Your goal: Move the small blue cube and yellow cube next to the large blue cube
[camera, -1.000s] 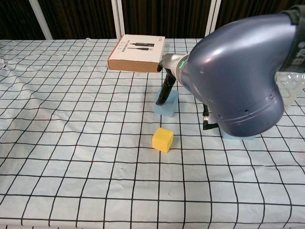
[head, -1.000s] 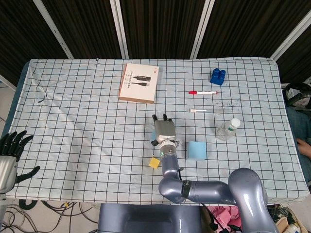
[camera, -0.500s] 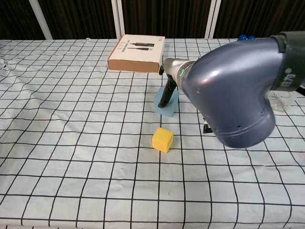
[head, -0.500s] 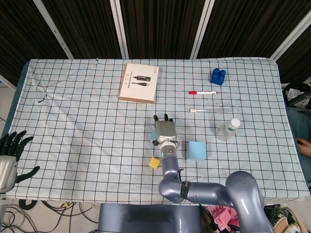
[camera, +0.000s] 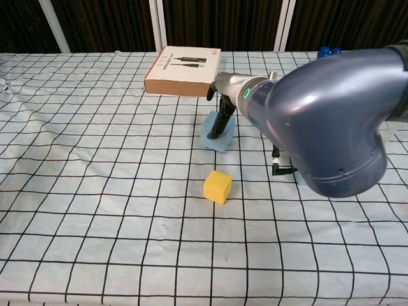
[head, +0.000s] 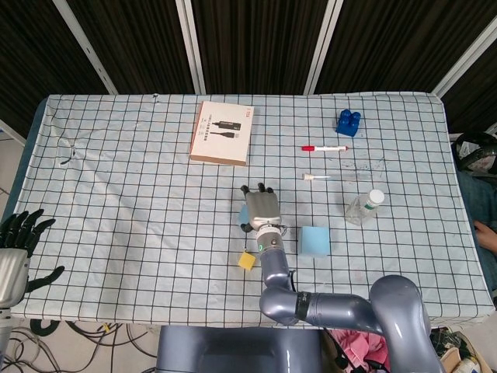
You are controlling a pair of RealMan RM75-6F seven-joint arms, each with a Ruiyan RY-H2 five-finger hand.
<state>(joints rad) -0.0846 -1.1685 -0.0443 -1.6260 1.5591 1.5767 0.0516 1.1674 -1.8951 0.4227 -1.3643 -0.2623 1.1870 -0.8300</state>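
Change: since the earlier frames the small light-blue foam cube (camera: 217, 132) has shifted slightly to the left on the cloth, and the right hand (head: 259, 208) has moved with it, a little further from the large cube.
Right hand: grey-backed, with dark fingers (camera: 219, 123); in the chest view the fingers reach down onto the top and front of the small cube and touch it. From above the hand covers nearly all of that cube. Whether the fingers are clamped on it or only pressing cannot be told.
Left hand: black robot hand (head: 19, 233) at the lower left edge of the head view, off the cloth, its fingers spread apart and holding nothing.
Small blue cube: on the tabletop under the right hand, left of the large cube and well apart from it.
Yellow cube: small yellow foam cube (camera: 217, 186) rests alone on the cloth, nearer the robot than the small blue cube, touching neither cube nor hand.
Large blue cube: large light-blue foam cube (head: 314, 242) sits to the right of the right forearm in the head view; in the chest view the arm hides it.
Tabletop: white cloth with a black grid (head: 124, 179).
Others: flat white-and-tan cardboard box (head: 221, 132) at the far side, a red-capped marker (head: 324, 148), a dark-blue toy brick (head: 348, 121), and a clear plastic bottle (head: 363, 207) standing at the right.
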